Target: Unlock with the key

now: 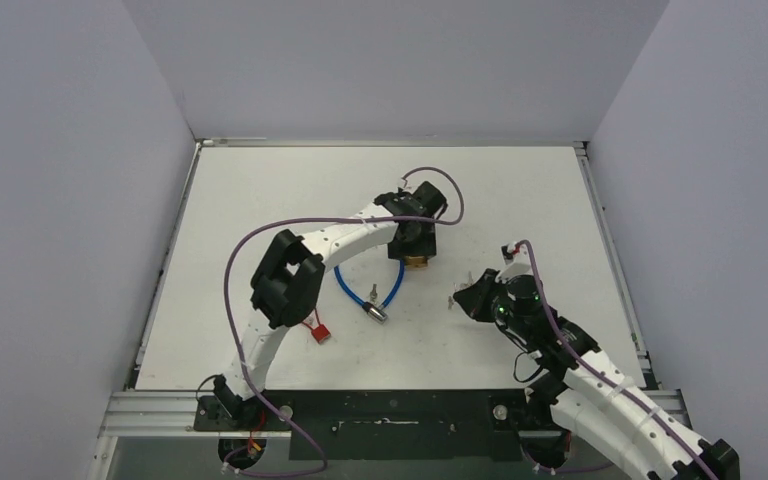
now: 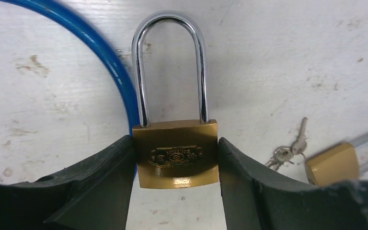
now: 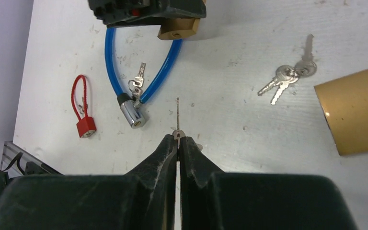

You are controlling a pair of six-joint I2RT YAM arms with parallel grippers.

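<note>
**Left wrist, right wrist, top external: items on hand**

1. Left gripper (image 2: pixel 176 146). Jaws are drawn partway in, with one black finger (image 2: pixel 100 182) pressed to each side of the brass padlock (image 2: pixel 176 154). The padlock is held above the white table (image 2: pixel 292 57). Both legs of its chrome shackle sit in the body, and the shackle points away from the wrist.
2. Right gripper (image 3: pixel 178 143). Jaws are pressed together on the head of a single key (image 3: pixel 178 115). The blade sticks straight forward, in line with the held padlock but well apart from it.
3. Blue cable lock (image 3: pixel 120 62). It curves just beside the held padlock's left side. Small keys lie at its metal head (image 3: pixel 133 115).
4. Key bunch (image 3: pixel 287 79). It lies loose on the table, near item 5.
5. Second brass padlock (image 3: pixel 354 110). It lies to the right of the held one, untouched.
6. Red padlock (image 3: pixel 84 125). It is small and lies to the left of the cable lock, well apart from both grippers.
</note>
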